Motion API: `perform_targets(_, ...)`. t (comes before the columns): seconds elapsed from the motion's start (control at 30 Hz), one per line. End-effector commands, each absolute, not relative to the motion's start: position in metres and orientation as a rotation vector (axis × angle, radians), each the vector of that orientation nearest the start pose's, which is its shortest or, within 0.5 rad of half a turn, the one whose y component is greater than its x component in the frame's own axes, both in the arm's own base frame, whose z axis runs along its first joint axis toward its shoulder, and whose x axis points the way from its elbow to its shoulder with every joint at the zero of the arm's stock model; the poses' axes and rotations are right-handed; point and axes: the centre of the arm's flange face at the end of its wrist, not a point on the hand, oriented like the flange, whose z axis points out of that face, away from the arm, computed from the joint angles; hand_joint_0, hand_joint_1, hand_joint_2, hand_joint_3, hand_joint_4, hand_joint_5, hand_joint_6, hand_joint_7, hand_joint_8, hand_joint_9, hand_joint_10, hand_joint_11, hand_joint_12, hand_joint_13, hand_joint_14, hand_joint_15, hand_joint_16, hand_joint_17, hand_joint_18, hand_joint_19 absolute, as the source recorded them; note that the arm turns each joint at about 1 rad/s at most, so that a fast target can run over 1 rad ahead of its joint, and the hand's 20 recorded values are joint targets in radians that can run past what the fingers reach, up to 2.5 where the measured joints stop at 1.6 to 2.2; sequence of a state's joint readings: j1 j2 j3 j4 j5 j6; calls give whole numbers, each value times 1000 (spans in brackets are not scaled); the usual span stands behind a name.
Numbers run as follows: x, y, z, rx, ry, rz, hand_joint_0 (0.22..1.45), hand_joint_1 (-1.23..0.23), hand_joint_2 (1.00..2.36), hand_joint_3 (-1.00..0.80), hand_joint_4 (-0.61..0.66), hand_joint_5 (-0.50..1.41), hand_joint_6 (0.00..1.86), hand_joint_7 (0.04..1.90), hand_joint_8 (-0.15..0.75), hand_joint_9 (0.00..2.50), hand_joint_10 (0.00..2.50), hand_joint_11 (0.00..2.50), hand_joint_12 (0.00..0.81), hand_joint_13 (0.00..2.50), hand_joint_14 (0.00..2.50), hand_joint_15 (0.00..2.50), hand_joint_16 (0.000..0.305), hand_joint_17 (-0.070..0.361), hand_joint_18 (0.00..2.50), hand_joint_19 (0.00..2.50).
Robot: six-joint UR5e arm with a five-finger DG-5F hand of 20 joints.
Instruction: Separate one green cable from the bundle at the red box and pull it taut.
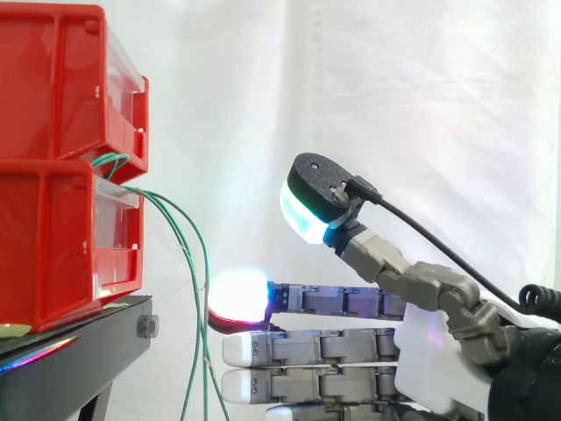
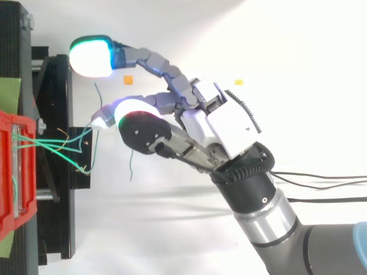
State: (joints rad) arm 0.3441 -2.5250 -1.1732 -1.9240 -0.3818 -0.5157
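Several thin green cables [image 1: 112, 161] come out between two stacked red boxes [image 1: 53, 246] and hang down past the stand's edge. In the top view the cables [image 2: 57, 146] fan out from the red box [image 2: 7, 172] towards the right. My hand [image 1: 429, 351] reaches in from the right and is open, its fingers straight and level and pointing at the hanging cables. A fingertip [image 1: 238, 294] glowing white and red lies right beside them; contact is unclear. The thumb pad [image 1: 302, 210] is raised above, apart from the cables. Nothing is pinched.
The boxes sit on a black stand [image 1: 88, 329] at the left, before a white curtain. In the top view one finger [image 2: 92, 57] spreads out far from the cables, beside the stand [image 2: 57, 189]. Loose cable ends [image 2: 131, 166] dangle near the hand [image 2: 218, 126].
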Motion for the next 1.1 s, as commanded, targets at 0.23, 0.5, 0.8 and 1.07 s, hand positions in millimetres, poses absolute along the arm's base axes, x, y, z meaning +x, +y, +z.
perform_targets(0.23, 830, 12, 191, 1253, 400, 631, 405, -468, 1000, -500, 129, -294, 501, 589, 360, 1004, 16, 560, 429, 911, 18, 595, 88, 197, 992, 618)
perform_targets(0.5, 863, 26, 149, 1247, 390, 653, 405, -467, 1000, -500, 129, -294, 501, 589, 364, 1011, 17, 564, 432, 916, 19, 594, 88, 197, 991, 627)
perform_targets(0.8, 854, 41, 111, 1290, 384, 624, 406, -465, 1000, -500, 128, -295, 501, 591, 368, 1186, 21, 638, 446, 1163, 19, 686, 89, 200, 1097, 619)
perform_targets(1.07, 851, 62, 111, 1316, 363, 584, 409, -464, 1000, -500, 145, -293, 501, 584, 373, 1453, 25, 889, 451, 1404, 24, 895, 88, 198, 1142, 623)
